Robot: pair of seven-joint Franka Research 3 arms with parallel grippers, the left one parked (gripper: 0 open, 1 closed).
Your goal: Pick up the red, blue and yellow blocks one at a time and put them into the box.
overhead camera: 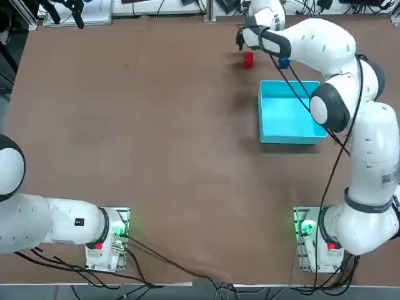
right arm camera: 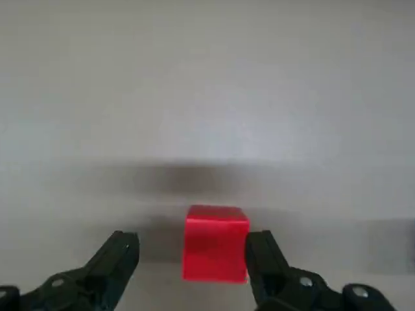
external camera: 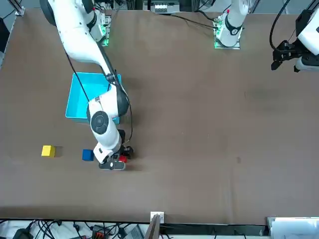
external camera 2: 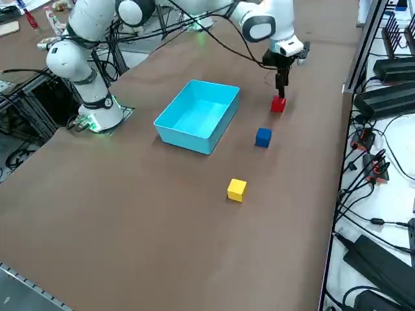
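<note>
The red block (external camera 2: pixel 278 104) sits on the brown table beyond the far corner of the box (external camera 2: pixel 198 116), a shallow cyan tray. My right gripper (external camera 2: pixel 281 91) hangs straight down right over it, open. In the wrist view the red block (right arm camera: pixel 215 243) lies between the two black fingers (right arm camera: pixel 120 256), much nearer one of them, and neither presses on it. The blue block (external camera 2: pixel 262 137) rests a short way from the red one, beside the box. The yellow block (external camera 2: pixel 237 190) stands farther along, off the box's corner. The box (overhead camera: pixel 289 112) holds nothing.
The table's far edge (overhead camera: pixel 187 17) runs close behind the red block, with cables and equipment beyond it. My own right arm (overhead camera: pixel 337 56) arches over the box. Cables and black gear (external camera 2: pixel 382 103) line the table's right side.
</note>
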